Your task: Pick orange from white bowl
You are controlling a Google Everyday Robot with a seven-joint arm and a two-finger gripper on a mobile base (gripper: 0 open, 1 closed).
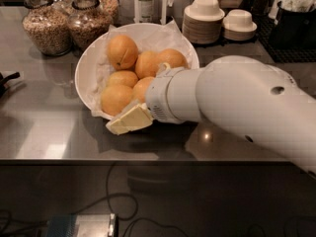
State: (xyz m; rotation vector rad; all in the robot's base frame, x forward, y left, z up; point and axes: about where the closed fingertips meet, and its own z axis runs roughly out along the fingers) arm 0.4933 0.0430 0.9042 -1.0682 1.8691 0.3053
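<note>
The white bowl [80,78], lined with crinkled white paper, sits at the back middle of the steel counter. It holds several oranges. A large orange [122,52] lies at the bowl's back left, and others [170,58] [116,98] lie around it. My gripper [129,121], cream-coloured, is at the bowl's front rim, just below the front oranges. My thick white arm [237,102] reaches in from the right and hides the bowl's right front. I see no orange in the gripper.
Several glass jars of grain [47,26] [91,21] stand back left. Stacked saucers with white cups [203,21] [239,23] stand back right, next to a black container [296,14]. A bottle [145,4] is behind the bowl. A black object [7,80] pokes in at the left edge.
</note>
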